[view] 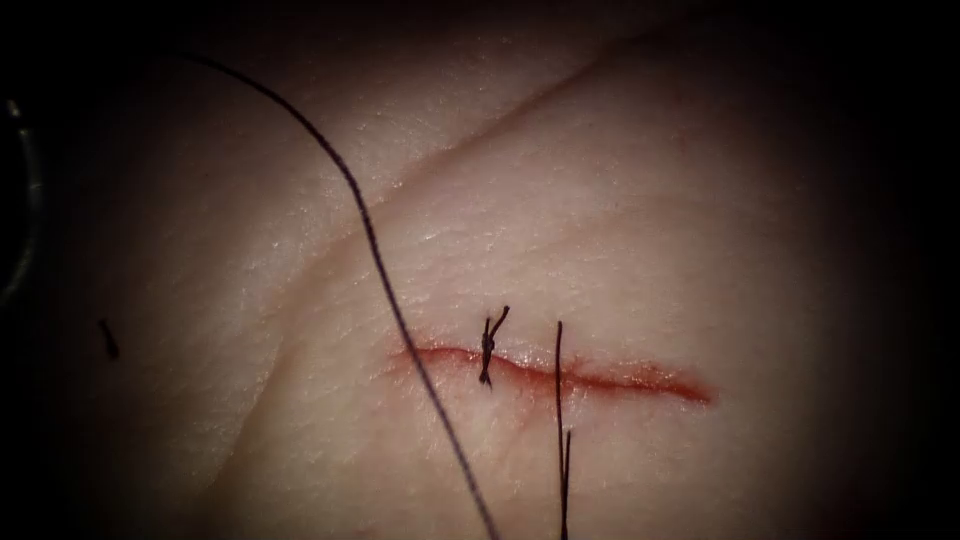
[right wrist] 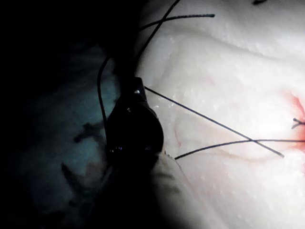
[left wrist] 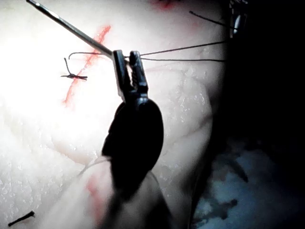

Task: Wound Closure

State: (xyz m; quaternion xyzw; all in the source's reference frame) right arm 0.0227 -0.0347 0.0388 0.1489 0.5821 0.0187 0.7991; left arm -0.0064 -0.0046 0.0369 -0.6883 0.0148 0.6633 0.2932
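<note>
The left arm's dark tool (left wrist: 127, 58) is gripping the thin silver curved needle (left wrist: 71, 29) near its end, clear of the pale pork tissue (view: 620, 230), while dark thread (view: 380, 270) is crossing the red cut (view: 560, 375); the right tool's (right wrist: 133, 90) state is unclear.

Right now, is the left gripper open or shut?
Shut: in the left wrist view the left gripper clamps the needle near the end where the thread joins.
</note>
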